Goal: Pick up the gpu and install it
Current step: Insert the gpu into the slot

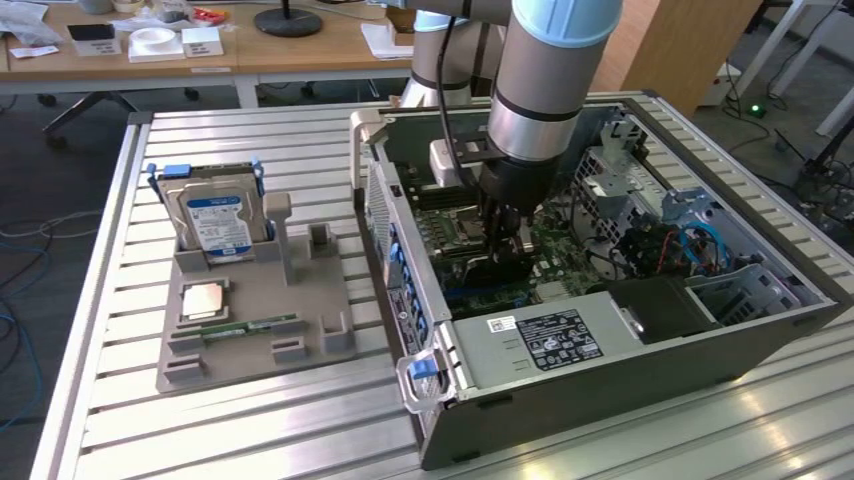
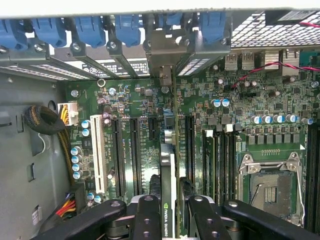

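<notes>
Already the claw (image 2: 167, 212) grips the gpu (image 2: 169, 175) edge-on, low inside the computer case (image 1: 747, 345) over the motherboard (image 2: 240, 107) slots — a slight tilt could jam its bracket or miss the slot.

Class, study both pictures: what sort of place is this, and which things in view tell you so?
Probably a robotics lab or workshop bench for computer assembly. An open computer case lies on a slatted metal table, a robot arm reaches inside it, and a grey fixture holds a hard drive.
</notes>
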